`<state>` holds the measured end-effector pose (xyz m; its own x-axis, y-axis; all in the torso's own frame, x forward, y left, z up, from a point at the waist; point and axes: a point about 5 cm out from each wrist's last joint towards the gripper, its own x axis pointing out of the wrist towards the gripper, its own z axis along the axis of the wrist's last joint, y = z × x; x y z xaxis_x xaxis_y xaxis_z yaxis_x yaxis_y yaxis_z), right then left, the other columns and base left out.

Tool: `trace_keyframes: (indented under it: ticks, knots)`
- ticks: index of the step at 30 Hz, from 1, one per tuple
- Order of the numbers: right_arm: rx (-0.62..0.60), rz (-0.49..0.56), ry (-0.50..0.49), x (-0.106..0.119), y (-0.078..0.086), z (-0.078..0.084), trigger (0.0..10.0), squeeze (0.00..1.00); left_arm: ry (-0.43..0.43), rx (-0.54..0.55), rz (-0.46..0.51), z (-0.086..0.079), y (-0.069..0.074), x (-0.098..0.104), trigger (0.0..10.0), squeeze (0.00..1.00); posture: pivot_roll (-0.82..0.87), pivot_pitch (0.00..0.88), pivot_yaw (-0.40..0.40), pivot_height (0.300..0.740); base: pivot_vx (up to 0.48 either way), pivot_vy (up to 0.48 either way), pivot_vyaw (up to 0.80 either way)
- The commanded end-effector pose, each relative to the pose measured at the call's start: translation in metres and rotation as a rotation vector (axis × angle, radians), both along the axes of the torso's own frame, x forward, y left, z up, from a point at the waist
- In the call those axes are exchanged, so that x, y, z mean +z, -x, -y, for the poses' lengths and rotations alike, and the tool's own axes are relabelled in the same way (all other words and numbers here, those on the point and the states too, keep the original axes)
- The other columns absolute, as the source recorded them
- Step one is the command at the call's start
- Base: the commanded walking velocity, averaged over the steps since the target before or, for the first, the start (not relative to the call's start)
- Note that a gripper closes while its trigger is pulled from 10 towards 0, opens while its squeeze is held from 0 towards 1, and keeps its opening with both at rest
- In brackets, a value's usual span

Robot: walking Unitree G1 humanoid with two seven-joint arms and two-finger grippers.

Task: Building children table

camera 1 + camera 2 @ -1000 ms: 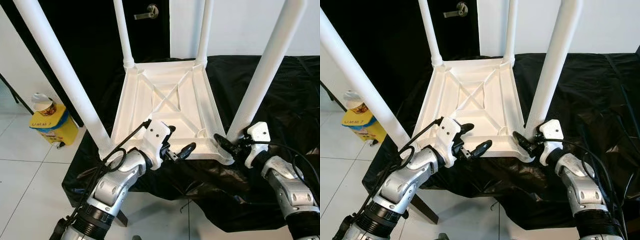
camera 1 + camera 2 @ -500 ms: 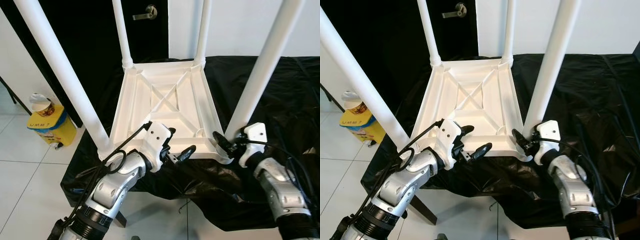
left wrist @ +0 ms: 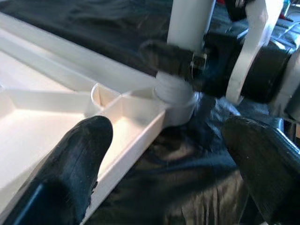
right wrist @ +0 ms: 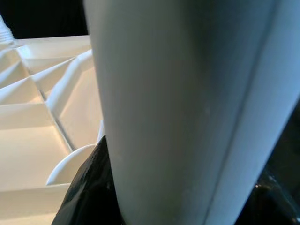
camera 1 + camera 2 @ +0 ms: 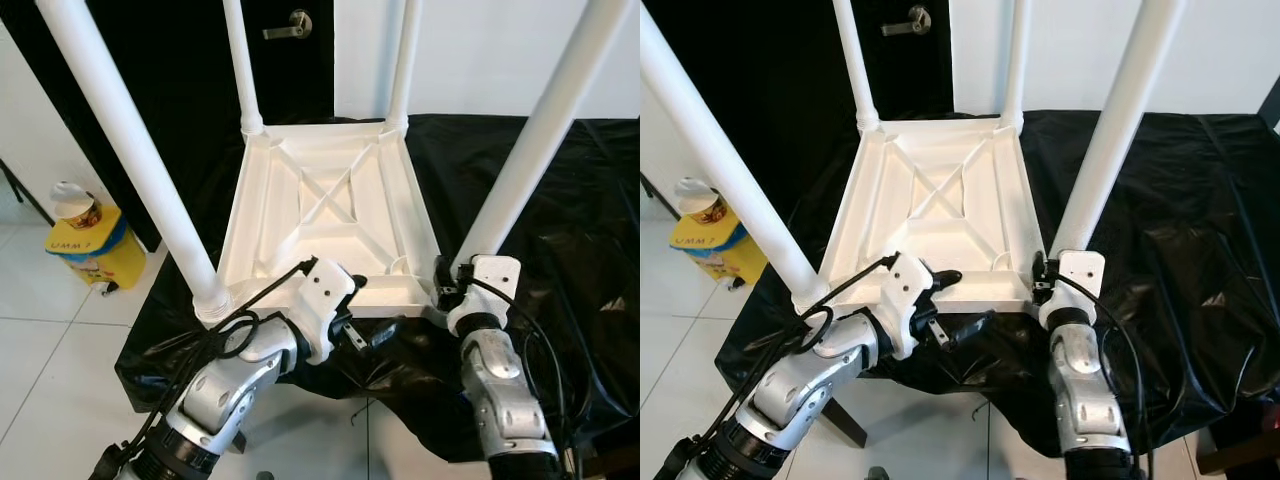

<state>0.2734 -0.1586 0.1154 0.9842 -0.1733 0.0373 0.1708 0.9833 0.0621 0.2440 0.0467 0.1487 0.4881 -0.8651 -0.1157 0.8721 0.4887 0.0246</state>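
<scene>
A white children's table (image 5: 330, 205) lies upside down on a black sheet, its four white legs pointing up. My right gripper (image 5: 443, 290) is at the foot of the near right leg (image 5: 530, 150) and is shut on it; in the left wrist view a black finger (image 3: 171, 57) wraps the leg just above its threaded socket (image 3: 176, 96). The right wrist view has that leg (image 4: 187, 108) pressed up close. My left gripper (image 5: 368, 308) is open at the table's front rim, one finger (image 3: 70, 173) over the inside and the other (image 3: 262, 164) outside above the sheet.
The black sheet (image 5: 570, 210) covers the support and hangs over its front edge. A yellow bin with a cup on it (image 5: 90, 245) stands on the white tiled floor to the left. Behind is a dark door with a lever handle (image 5: 290, 22).
My right forearm has swung inward to the left and now stands almost straight below the near right leg. The left gripper has shifted slightly right along the front rim, still open.
</scene>
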Motion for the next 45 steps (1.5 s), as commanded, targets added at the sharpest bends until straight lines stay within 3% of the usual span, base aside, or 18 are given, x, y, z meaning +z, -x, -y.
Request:
trace_keyframes:
  ticks: [1, 4, 15, 16, 19, 25, 26, 29, 30, 33, 34, 45]
  knots:
    - [-0.026, -0.086, -0.019, -0.018, 0.006, 0.0, 10.0, 0.0, 0.005, -0.203, -0.027, 0.005, 0.012, 0.0, 10.0, 0.0, 0.06, 0.057, 0.018, 0.74, 0.0, 0.0, 0.0]
    - [-0.018, -0.095, -0.054, -0.019, 0.008, -0.008, 10.0, 0.0, 0.012, -0.187, -0.034, 0.004, 0.012, 0.002, 10.0, 0.0, 0.06, 0.057, 0.031, 0.74, 0.0, 0.0, 0.0]
    - [-0.006, -0.058, -0.033, -0.009, 0.007, -0.018, 10.0, 0.03, 0.026, -0.176, -0.033, -0.003, 0.007, 0.011, 10.0, 0.0, 0.03, 0.039, 0.053, 0.74, 0.0, 0.0, 0.0]
    - [0.01, -0.039, -0.036, -0.006, 0.006, -0.02, 10.0, 1.0, 0.024, -0.177, -0.028, -0.003, 0.006, 0.012, 10.0, 0.0, 0.03, 0.037, 0.051, 0.74, 0.0, 0.0, 0.0]
    - [0.089, 0.024, -0.015, 0.004, 0.008, -0.018, 10.0, 1.0, 0.027, -0.172, -0.018, -0.003, 0.006, 0.015, 10.0, 0.0, 0.03, 0.048, 0.046, 0.74, 0.0, 0.0, 0.0]
    - [0.176, 0.045, -0.015, 0.006, 0.013, -0.007, 10.0, 1.0, 0.033, -0.162, -0.019, -0.004, 0.007, 0.016, 10.0, 0.0, 0.04, 0.05, 0.04, 0.74, 0.0, 0.0, 0.0]
    - [0.211, 0.049, -0.016, 0.006, 0.014, -0.005, 10.0, 0.27, 0.034, -0.161, -0.02, -0.004, 0.008, 0.016, 10.0, 0.0, 0.04, 0.051, 0.041, 0.74, 0.0, 0.0, 0.0]
    - [0.263, 0.058, -0.003, 0.007, 0.016, -0.001, 10.0, 0.27, 0.034, -0.159, -0.023, -0.004, 0.009, 0.016, 10.0, 0.0, 0.04, 0.05, 0.041, 0.74, 0.0, 0.0, 0.0]
    - [0.327, 0.059, 0.021, 0.008, 0.017, 0.004, 10.0, 0.0, 0.034, -0.158, -0.026, -0.005, 0.009, 0.016, 10.0, 0.0, 0.04, 0.05, 0.042, 0.74, 0.0, 0.0, 0.0]
    - [0.421, 0.057, 0.054, 0.01, 0.018, 0.009, 10.0, 0.0, 0.034, -0.159, -0.028, -0.005, 0.01, 0.015, 10.0, 0.0, 0.05, 0.05, 0.043, 0.74, 0.0, 0.0, 0.0]
    - [0.572, 0.035, 0.116, 0.013, 0.015, 0.019, 10.0, 0.0, 0.031, -0.16, -0.029, -0.006, 0.011, 0.016, 10.0, 0.0, 0.05, 0.051, 0.041, 0.74, 0.0, 0.0, 0.0]
    - [0.729, -0.021, 0.208, 0.01, 0.004, 0.023, 10.0, 0.0, 0.031, -0.153, -0.031, -0.007, 0.013, 0.016, 10.0, 0.0, 0.07, 0.042, 0.023, 0.74, 0.0, 0.0, 0.0]
